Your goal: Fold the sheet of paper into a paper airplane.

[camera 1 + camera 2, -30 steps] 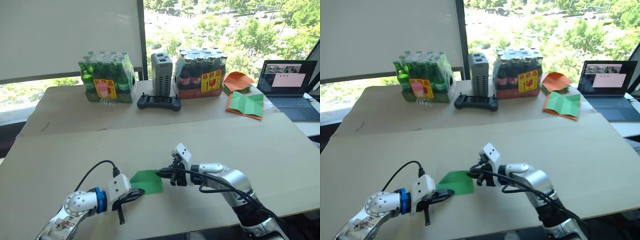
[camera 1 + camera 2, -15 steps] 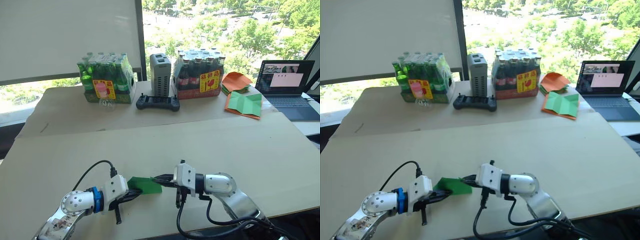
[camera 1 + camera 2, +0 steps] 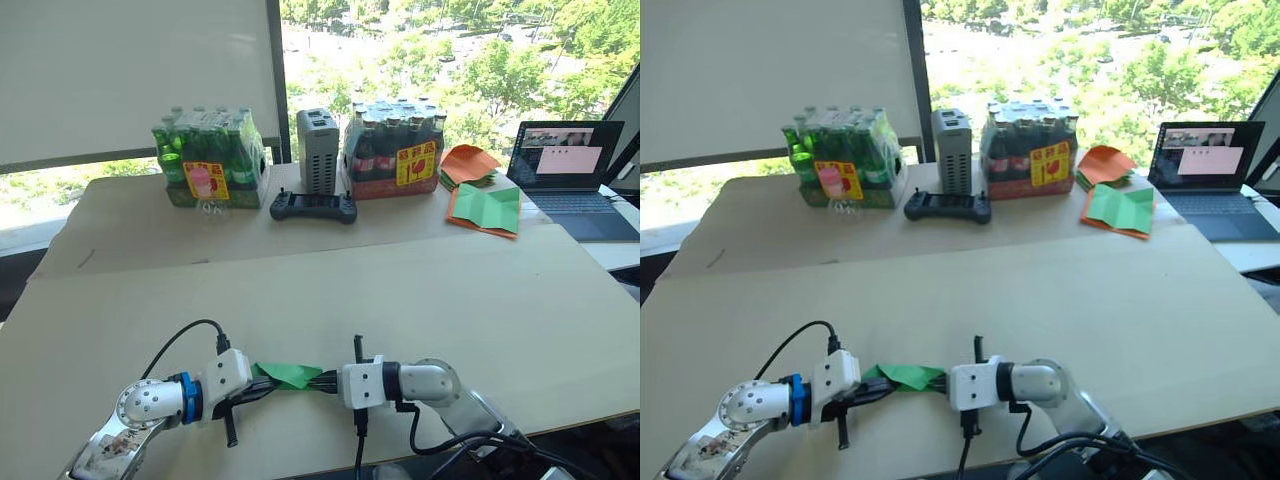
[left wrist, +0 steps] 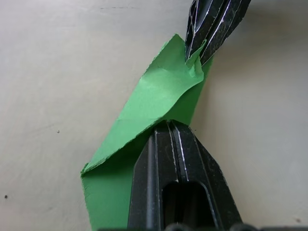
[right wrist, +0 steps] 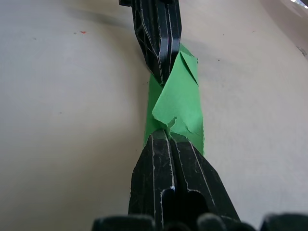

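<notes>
Near the table's [image 3: 520, 300] front edge, the paper [image 3: 287, 374] runs lengthwise between left gripper [image 3: 262, 385] and right gripper [image 3: 322, 381], the right one clamped on one end, the left one pressing the paper down.

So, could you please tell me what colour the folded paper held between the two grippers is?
The thin folded sheet of paper is plain bright green, shown best in the left wrist view.

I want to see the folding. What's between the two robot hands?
The sheet of paper, pressed down by the left end effector and pinched by the right end effector, seen from the head views.

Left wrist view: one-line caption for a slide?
The right gripper pinches and the left gripper presses down the folded green sheet of paper on the table.
</notes>
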Controlling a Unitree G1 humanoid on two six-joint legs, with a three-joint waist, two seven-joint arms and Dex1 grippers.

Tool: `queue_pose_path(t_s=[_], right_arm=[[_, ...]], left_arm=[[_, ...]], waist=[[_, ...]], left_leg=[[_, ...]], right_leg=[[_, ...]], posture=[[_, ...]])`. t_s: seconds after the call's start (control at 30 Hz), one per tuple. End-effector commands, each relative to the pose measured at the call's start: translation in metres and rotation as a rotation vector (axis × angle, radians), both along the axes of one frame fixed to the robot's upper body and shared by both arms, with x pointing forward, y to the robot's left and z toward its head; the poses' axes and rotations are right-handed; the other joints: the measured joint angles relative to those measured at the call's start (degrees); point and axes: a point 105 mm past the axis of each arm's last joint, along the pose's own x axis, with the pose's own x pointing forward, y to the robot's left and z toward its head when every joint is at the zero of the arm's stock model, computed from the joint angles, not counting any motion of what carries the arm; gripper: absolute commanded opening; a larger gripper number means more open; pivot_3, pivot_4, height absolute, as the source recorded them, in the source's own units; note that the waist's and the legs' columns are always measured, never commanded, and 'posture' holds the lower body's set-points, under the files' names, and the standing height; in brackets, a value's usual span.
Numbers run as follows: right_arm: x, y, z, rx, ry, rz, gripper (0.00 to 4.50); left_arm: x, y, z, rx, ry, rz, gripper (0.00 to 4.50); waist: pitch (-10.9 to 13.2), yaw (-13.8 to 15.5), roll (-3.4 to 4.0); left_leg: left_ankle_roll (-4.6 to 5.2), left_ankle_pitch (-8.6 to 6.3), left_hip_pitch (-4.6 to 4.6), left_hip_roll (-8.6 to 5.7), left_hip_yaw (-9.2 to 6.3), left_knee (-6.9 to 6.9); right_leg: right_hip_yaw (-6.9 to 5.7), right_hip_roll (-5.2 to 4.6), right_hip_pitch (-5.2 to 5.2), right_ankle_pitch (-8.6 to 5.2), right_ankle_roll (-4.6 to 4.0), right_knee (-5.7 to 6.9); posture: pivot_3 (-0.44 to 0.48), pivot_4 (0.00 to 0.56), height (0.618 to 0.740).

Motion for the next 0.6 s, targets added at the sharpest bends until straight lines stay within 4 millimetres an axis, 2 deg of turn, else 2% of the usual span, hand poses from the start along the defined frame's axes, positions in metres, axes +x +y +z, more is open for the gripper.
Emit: queue_pose_path(t_s=[0.03, 0.23, 0.33, 0.37, 0.47, 0.6], right_arm=[[0.002, -0.002, -0.003, 0.001, 0.067, -0.034, 0.04], [0.003, -0.001, -0.001, 0.003, 0.062, -0.033, 0.04], [0.002, -0.001, -0.001, 0.000, 0.058, -0.024, 0.04], [0.003, 0.000, -0.001, 0.002, 0.057, -0.029, 0.04], [0.004, 0.002, 0.001, 0.008, 0.052, -0.032, 0.04], [0.002, 0.005, 0.003, 0.018, 0.059, -0.026, 0.04]], left_arm=[[-0.003, 0.018, 0.011, 0.027, 0.031, 0.041, 0.00], [0.000, 0.028, 0.050, -0.035, 0.073, 0.034, 0.00], [0.019, 0.022, 0.070, -0.112, 0.032, 0.046, 0.00], [0.024, 0.016, 0.070, -0.124, 0.022, 0.043, 0.00], [0.025, 0.000, 0.058, -0.122, 0.051, 0.012, 0.00], [0.024, -0.006, 0.045, -0.104, 0.075, 0.004, 0.00]], waist=[[0.0, 0.0, 0.00], [0.0, 0.2, 0.00], [0.0, 0.4, 0.00], [0.0, 0.3, 0.00], [0.0, -0.1, 0.00], [0.0, -0.5, 0.00]], left_leg=[[-0.02, -0.07, 0.03, 0.08, 0.02, 0.01], [-0.19, -0.21, 0.02, 0.52, 0.11, 0.07], [-0.22, -0.22, 0.01, 0.61, 0.13, 0.08], [-0.23, -0.22, 0.00, 0.61, 0.13, 0.08], [-0.25, -0.24, 0.03, 0.66, 0.26, 0.08], [-0.26, -0.36, 0.01, 0.79, 0.43, 0.07]], right_leg=[[0.01, 0.08, 0.00, 0.00, -0.01, 0.00], [0.00, 0.54, -0.03, 0.10, -0.19, -0.10], [-0.05, 0.61, -0.05, 0.15, -0.27, -0.09], [-0.07, 0.61, -0.05, 0.16, -0.29, -0.10], [-0.06, 0.62, -0.06, 0.22, -0.36, -0.15], [-0.06, 0.70, -0.21, 0.23, -0.38, -0.14]], posture=[[0.000, 0.150, 0.717], [0.000, 0.150, 0.717], [0.000, 0.150, 0.717], [0.000, 0.150, 0.717], [0.000, 0.150, 0.717], [0.000, 0.150, 0.717]])
